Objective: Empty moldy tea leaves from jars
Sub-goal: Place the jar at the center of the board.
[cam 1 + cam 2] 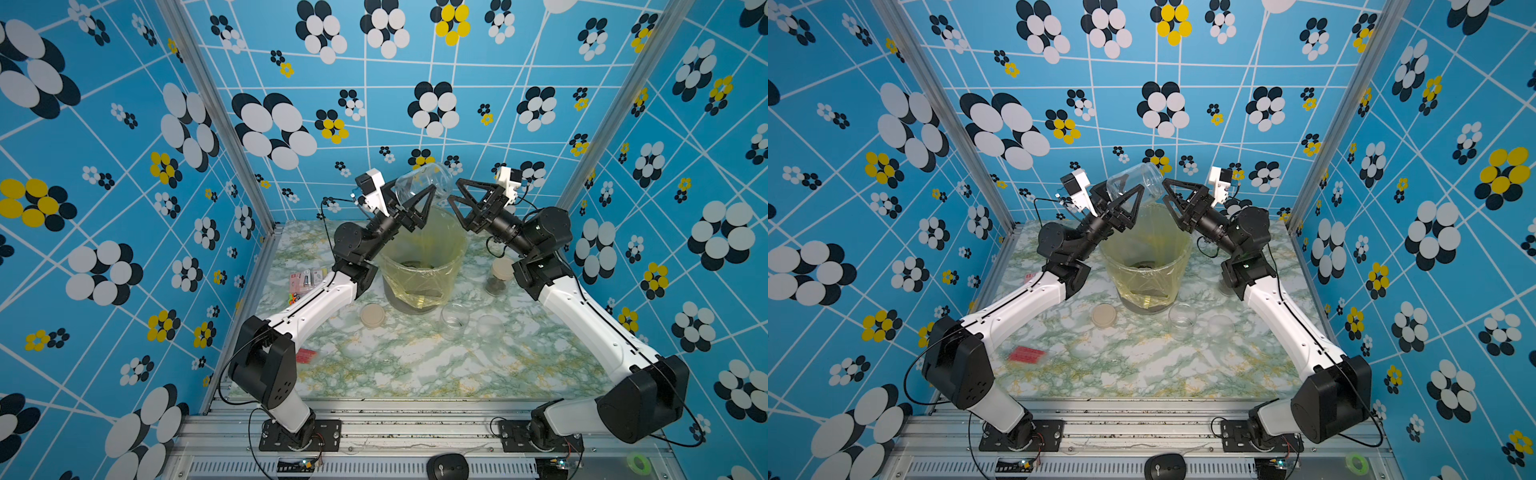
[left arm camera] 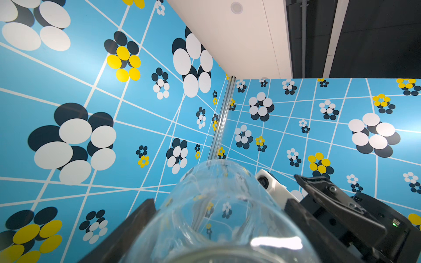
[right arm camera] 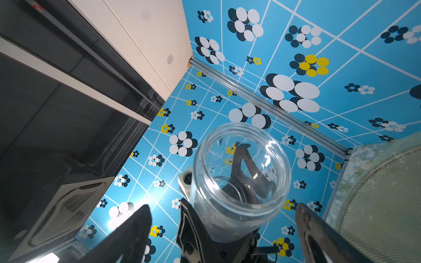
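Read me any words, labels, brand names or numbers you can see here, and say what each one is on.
No text here is legible.
Small packets on the table: printing too small to read.
Red flat item: blurred.
Mouse in front: logo too small to read.
Held jar and bin: no labels visible.

Lidded jar point(image 1: 500, 272) half behind the right arm point(image 1: 582, 316); blurry red item point(image 1: 1026, 355).

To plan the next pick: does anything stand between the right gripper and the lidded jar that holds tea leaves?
Nothing visible does. The right gripper is open, raised near the bin; the lidded jar stands close beside the right arm, with no other object between.
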{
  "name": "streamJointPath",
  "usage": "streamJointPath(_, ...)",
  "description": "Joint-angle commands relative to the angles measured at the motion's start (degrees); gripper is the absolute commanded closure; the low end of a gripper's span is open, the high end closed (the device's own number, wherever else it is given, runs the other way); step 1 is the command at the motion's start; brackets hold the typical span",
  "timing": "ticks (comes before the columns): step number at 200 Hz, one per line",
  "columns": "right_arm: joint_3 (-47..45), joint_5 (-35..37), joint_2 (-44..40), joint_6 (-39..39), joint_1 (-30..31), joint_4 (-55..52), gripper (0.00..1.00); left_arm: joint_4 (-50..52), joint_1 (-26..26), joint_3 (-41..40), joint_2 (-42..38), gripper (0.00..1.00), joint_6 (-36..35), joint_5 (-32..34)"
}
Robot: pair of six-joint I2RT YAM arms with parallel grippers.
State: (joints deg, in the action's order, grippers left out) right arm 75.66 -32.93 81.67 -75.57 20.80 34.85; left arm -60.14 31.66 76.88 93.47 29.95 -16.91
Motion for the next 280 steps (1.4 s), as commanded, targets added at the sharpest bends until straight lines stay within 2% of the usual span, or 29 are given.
streamJointPath(1, 2.74, 0.33, 1.52, 1.32, 0.62, -0.23, 0.01, -4.64, 1.28, 2.08, -0.11, 0.84, -2.21, -0.57)
streamJointPath(97, 8.72, 0.08, 6.1, 0.52, 1.76, -0.47, 0.04, -6.92, 2.92, 2.75, 2.57, 0.84, -1.26, -1.36)
streamJointPath(161, 10.91, 0.2, 8.05, -0.51, 1.96, 0.43, 0.02, -6.92, 3.58, 3.85, 4.24, 0.84, -1.21, -2.08)
streamJointPath(183, 11.26, 0.06, 8.24, -0.48, 1.95, -0.07, 0.06, -7.1, 3.76, 4.22, 5.0, 0.83, -1.0, -2.09)
streamJointPath(228, 11.39, -0.5, 8.07, 0.5, 1.94, -1.87, 0.23, -6.34, 3.78, 4.84, 5.63, 0.82, -0.99, -2.47)
streamJointPath(240, 11.35, -0.65, 7.81, 1.31, 1.86, -2.62, 0.28, -5.6, 3.75, 4.94, 5.69, 0.76, -1.17, -2.77)
streamJointPath(257, 11.48, -1.04, 7.22, 2.77, 1.72, -4.33, 0.32, -4.35, 3.67, 4.62, 5.27, 0.58, -1.96, -3.38)
streamJointPath(280, 11.7, -1.54, 6.34, 4.54, 0.94, -7.12, 0.36, -1.87, 3.22, 2.88, 3.47, 0.2, -3.82, -3.89)
